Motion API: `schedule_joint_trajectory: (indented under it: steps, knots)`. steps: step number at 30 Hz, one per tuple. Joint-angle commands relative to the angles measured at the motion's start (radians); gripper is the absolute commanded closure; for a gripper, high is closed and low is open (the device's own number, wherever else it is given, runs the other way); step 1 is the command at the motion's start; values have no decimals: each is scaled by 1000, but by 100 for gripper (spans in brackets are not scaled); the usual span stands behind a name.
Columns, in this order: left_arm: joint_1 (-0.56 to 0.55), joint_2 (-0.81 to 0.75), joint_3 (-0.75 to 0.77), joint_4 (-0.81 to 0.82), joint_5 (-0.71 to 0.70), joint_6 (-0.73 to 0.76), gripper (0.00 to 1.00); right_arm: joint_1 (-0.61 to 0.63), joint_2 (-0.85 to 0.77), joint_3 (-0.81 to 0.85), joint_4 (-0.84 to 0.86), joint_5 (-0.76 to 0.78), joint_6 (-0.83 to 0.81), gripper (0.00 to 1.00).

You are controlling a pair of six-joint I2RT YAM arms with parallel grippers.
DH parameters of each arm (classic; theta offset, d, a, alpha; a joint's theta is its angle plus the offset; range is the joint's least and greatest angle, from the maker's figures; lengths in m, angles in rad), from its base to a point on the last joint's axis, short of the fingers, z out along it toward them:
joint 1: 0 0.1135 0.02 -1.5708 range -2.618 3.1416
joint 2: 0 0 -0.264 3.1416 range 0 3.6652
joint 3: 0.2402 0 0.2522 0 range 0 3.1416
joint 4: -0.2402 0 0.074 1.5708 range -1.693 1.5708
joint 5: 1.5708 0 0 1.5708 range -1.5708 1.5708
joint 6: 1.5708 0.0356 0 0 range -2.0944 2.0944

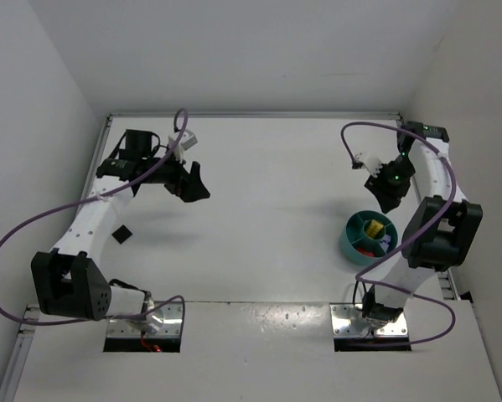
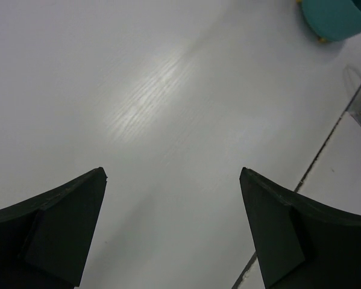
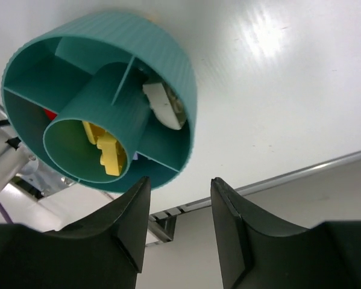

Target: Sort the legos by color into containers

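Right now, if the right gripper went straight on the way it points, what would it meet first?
Probably the teal bowl, its rim just ahead of the open right gripper; depth is unclear.

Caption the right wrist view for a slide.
Open right gripper facing the teal bowl: yellow legos in the central cup, a cream-white lego in an outer compartment.

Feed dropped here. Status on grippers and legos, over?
Left gripper open, empty. Right gripper open, empty, by teal bowl. Yellow legos in centre cup; white brick, red brick in outer compartments. Black piece loose near left arm.
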Motion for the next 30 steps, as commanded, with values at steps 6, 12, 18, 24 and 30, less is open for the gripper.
schedule_joint_trajectory:
  steps: [6,12,18,24,30]
  knots:
    - [151,-56,-13,-76,-364,7,1,5,-57,192,-67,-176,116,55]
    - [312,-77,-117,-127,-608,130,1,48,54,272,-67,-383,260,48]
    - [461,-27,-198,-176,-551,382,1,109,131,272,-67,-602,351,26]
    - [573,99,-171,-201,-513,642,1,164,124,157,27,-709,412,15]
    - [630,300,-60,-201,-467,709,6,221,26,37,231,-679,562,15]
